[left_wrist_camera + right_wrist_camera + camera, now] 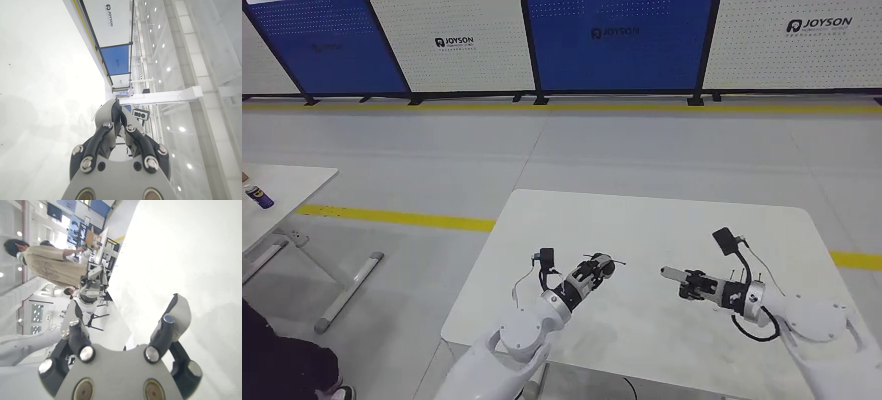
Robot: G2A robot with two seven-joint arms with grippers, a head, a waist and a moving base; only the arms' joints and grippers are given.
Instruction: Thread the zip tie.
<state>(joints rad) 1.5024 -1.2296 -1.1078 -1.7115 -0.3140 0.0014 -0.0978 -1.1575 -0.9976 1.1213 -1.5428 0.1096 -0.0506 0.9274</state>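
Nearest the top camera, the left gripper hung over the middle of the white rectangular table. The thin black plastic zip tie showed as fine dark strands at its tip. The right gripper stood to its right, the two tips facing each other across a gap. Judged risk: the strap looked slender and limp, so a misaligned approach could miss its free end. A sideways tug could also draw it out of the pinch.

Left wrist view: the left gripper's black-padded fingers were pressed together. A short length of the zip tie stuck out beside them over the table. The strap was judged to be pinched there. The head of the tie could not be made out.

Right wrist view: the right gripper was spread wide over the table. Its fingers were well apart, holding and touching nothing.
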